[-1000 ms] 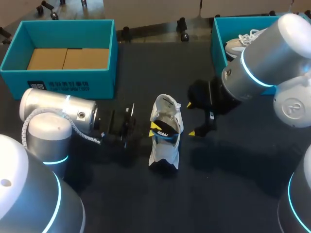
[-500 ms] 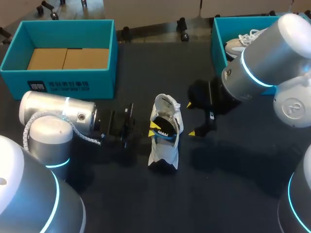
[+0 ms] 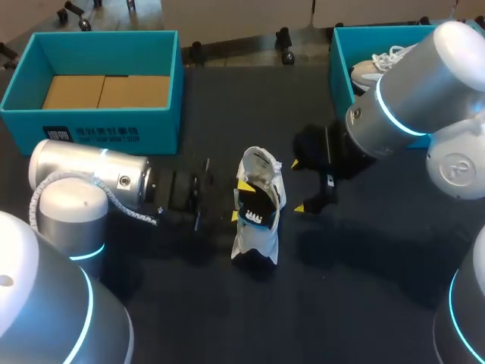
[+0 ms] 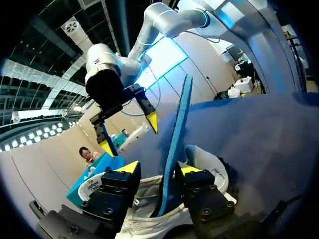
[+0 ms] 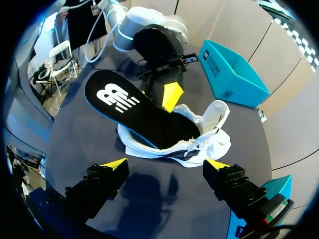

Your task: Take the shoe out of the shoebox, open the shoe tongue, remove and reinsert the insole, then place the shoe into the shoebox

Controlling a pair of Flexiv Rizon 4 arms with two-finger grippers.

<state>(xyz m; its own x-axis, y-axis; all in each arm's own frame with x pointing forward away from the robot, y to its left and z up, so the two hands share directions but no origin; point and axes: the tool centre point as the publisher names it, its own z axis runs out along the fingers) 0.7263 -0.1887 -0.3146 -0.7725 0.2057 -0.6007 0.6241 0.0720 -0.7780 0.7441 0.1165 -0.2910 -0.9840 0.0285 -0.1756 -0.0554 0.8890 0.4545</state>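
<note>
Left arm point(image 3: 83, 176) and right arm point(image 3: 413, 80) of thick silver-grey rounded cylinders, glowing cyan rings at the joints, coiled grey cable point(image 3: 130, 214) by the left wrist, black blocky left gripper point(image 4: 159, 168) and right gripper point(image 5: 164, 164), screw-studded fingers point(image 4: 112, 194), bright yellow tips

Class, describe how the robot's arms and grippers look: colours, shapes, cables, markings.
The left arm and right arm are rounded silver-grey cylinders with glowing cyan rings. A pale coiled cable runs along the left one. The left gripper and right gripper are black, blocky, with yellow wedge tips.
</note>
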